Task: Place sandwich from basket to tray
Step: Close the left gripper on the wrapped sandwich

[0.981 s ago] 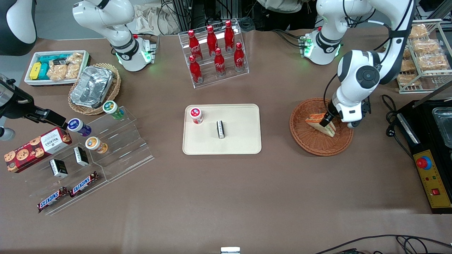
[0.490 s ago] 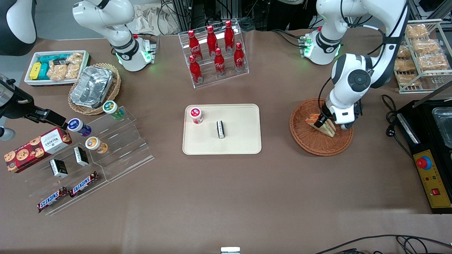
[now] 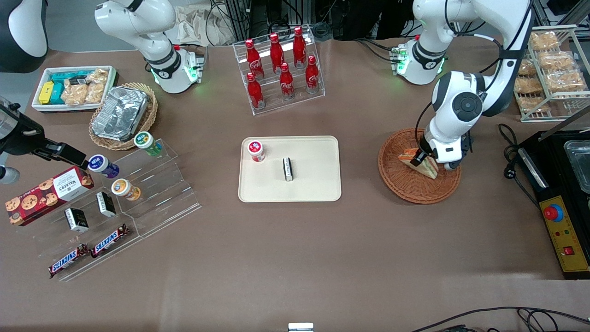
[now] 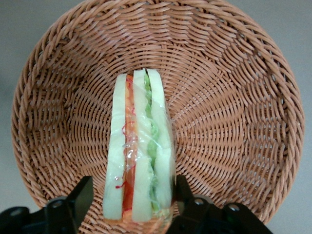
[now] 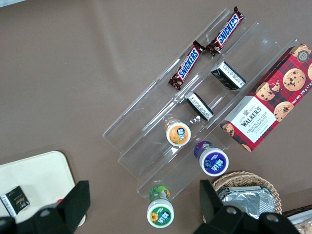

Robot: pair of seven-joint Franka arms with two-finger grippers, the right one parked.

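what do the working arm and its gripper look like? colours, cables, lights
The left arm is glossy white with rounded shells, dark grey-black joint bands and a round dark cap on its wrist joint. A black cable loops along its wrist. Its base glows green. The gripper, over the basket, has a white body and black fingers.

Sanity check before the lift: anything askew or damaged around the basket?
Nothing stands out. The sandwich stands on edge in the basket, wrap intact, with the gripper down in the basket, one finger at each of its sides. The tray lies flat with bare space nearer the basket.
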